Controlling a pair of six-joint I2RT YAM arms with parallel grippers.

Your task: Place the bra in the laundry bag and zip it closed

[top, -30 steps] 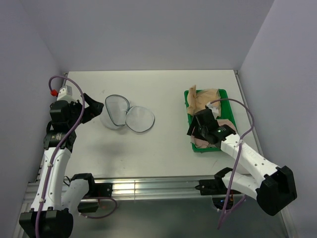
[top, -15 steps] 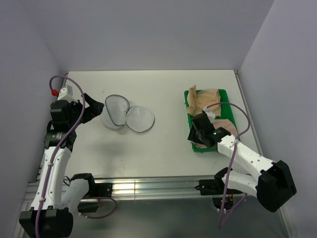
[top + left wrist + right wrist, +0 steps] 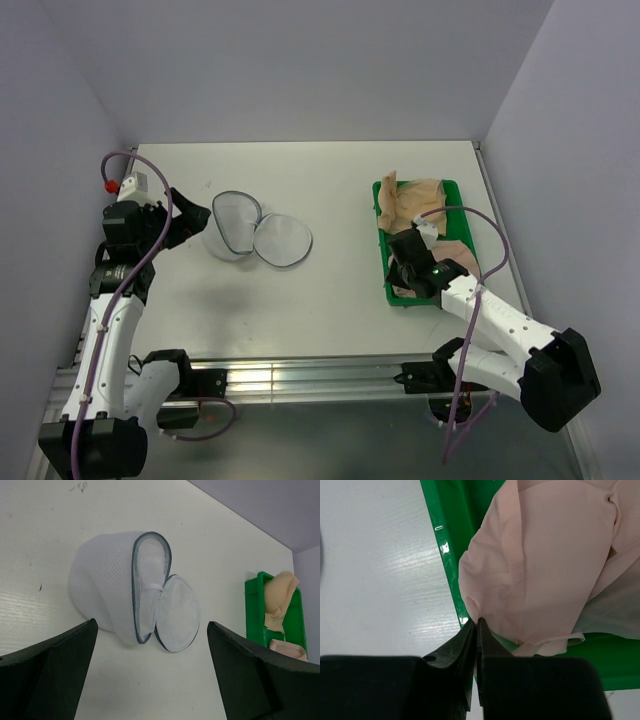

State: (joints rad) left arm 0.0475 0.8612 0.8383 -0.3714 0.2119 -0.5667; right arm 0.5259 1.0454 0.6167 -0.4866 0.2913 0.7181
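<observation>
Little is done on the white counter (image 3: 330, 180): the green rectangular plastic tray (image 3: 450, 186) sits by the right edge, the round white mesh laundry bag (image 3: 105, 590) lies unzipped near the left edge, and the pale pink fabric bra (image 3: 545, 555) is not yet out of the tray. Since a second ago the wide-open left claw (image 3: 152, 630) is unmoved. The right claw (image 3: 477, 625) has sunk to the tray's near left corner and pinched shut on the bra's edge.

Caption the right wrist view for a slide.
Right gripper pinching the bra by its edge, at the green tray wall.
</observation>
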